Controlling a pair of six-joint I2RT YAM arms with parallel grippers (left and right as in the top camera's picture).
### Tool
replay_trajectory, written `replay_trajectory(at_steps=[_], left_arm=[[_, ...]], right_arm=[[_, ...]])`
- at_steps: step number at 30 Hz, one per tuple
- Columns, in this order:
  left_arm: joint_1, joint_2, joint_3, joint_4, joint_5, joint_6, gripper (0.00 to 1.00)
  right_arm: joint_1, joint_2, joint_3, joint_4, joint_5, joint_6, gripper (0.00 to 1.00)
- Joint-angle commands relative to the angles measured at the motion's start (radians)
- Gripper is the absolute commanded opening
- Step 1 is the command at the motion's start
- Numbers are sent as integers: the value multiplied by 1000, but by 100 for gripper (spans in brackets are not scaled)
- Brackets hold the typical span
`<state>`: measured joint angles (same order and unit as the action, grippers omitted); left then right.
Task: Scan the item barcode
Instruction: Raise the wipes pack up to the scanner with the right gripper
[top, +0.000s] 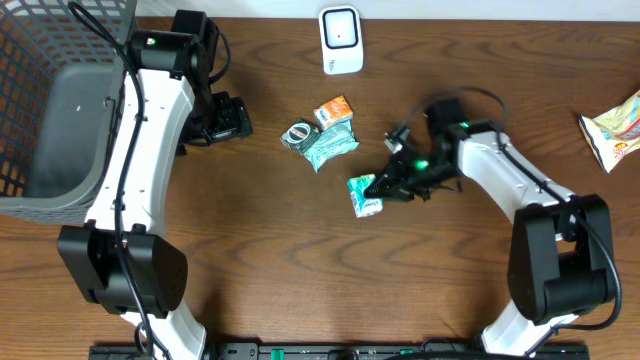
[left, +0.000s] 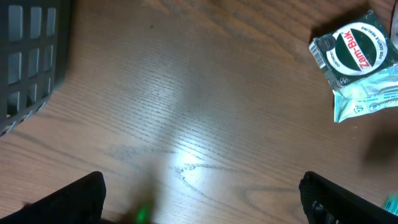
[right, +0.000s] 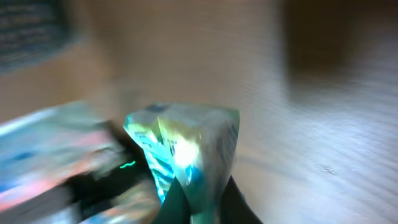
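Pinching the teal packet (top: 366, 196) in the right gripper (top: 380, 186) at frame centre; holding the left gripper (top: 228, 120) spread wide, upper left. Probably needing next: lifting and carrying toward the scanner (top: 340, 40), top centre, barcode facing it.

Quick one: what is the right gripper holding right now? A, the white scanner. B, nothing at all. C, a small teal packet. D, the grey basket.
C: the right gripper is shut on the small teal packet, and the right wrist view shows that packet pinched at its lower edge.
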<state>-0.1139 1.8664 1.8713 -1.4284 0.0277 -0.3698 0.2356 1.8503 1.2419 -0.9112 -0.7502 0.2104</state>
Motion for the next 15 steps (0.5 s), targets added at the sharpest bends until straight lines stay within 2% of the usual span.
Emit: replay_trajectory(at_steps=[1, 3, 5, 9, 15], left_arm=[[0, -17, -2, -3, 2, -6, 98], [0, -17, -2, -3, 2, -6, 98], [0, -17, -2, -3, 2, -6, 98], [0, -17, -2, -3, 2, -6, 98], [0, -17, -2, -3, 2, -6, 98]], right_arm=[[72, -32, 245, -99, 654, 32, 1], [109, -32, 344, -124, 829, 23, 1], [137, -29, 433, -117, 910, 2, 1], [151, 30, 619, -100, 871, -48, 1], [144, 281, 1035, -187, 865, -140, 1]])
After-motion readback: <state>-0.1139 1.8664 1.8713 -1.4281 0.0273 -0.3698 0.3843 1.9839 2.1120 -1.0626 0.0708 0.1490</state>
